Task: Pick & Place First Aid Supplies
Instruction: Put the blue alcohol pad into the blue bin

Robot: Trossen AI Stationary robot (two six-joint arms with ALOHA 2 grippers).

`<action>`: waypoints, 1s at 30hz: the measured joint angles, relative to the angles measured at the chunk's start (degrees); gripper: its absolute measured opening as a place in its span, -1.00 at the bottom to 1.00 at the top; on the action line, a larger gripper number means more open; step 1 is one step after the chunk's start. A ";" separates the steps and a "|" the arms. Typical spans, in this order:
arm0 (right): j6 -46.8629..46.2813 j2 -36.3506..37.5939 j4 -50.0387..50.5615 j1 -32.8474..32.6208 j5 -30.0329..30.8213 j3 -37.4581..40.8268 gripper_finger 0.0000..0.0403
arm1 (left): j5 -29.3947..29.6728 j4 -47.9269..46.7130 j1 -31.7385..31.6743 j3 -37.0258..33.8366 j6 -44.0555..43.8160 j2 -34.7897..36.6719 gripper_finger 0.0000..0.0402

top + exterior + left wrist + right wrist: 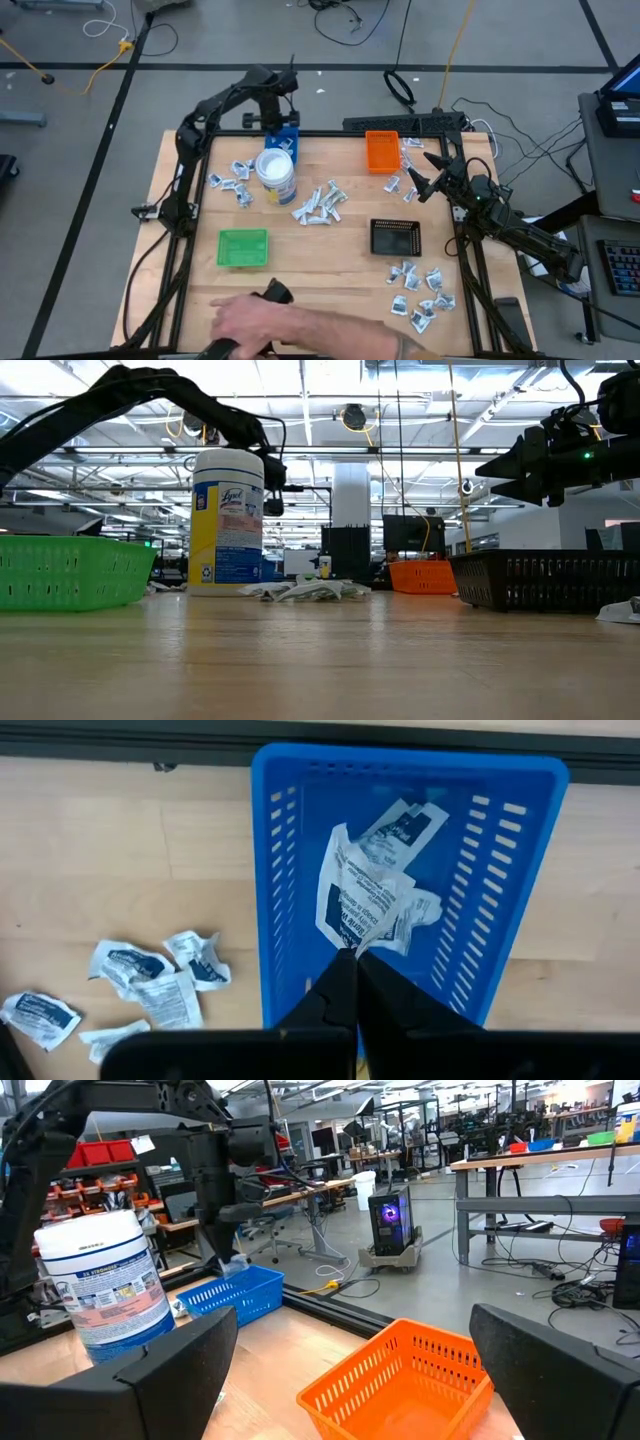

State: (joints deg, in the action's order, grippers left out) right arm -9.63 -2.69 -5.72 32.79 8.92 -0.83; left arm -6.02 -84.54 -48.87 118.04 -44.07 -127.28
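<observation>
The first aid supplies are small white packets lying in loose groups on the wooden table: one at the middle [318, 205], one left of the white tub [235, 180] and one at the near right [425, 290]. My left gripper [283, 120] hangs over the blue tray [500, 870] at the far edge, shut on a crumpled white packet [365, 905]. Another packet [405, 820] lies on the tray's floor. My right gripper [425, 175] is open, above the table right of the orange tray [381, 150], and holds nothing. My left gripper pinches the crumpled packet by one edge [352, 945] between its two shut fingertips. The fingers come from above, pointing down. The packet hangs below them over the blue tray; whether its lower end touches the tray's floor, I cannot tell.
A white tub with a blue label [275, 172] stands just nearer than the blue tray. A green tray [243, 247] sits at the near left and a black tray [396, 237] at the right of the middle. A person's hand [270, 320] reaches over the near edge.
</observation>
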 joint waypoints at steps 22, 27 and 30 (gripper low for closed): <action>0.00 0.01 0.00 -0.01 0.01 -0.01 0.95 | -1.56 8.12 2.42 -7.50 -3.42 0.04 -0.48; 0.00 -0.01 0.00 0.00 0.01 0.00 0.95 | -2.36 8.14 1.90 -7.50 -2.34 0.57 -0.10; 0.00 0.00 0.00 0.00 0.01 0.01 0.95 | -2.16 8.12 1.56 -7.22 -2.84 1.70 0.03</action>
State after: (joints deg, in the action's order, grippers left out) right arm -9.63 -2.69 -5.72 32.78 8.93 -0.82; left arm -8.18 -76.42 -47.31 110.83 -46.91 -125.58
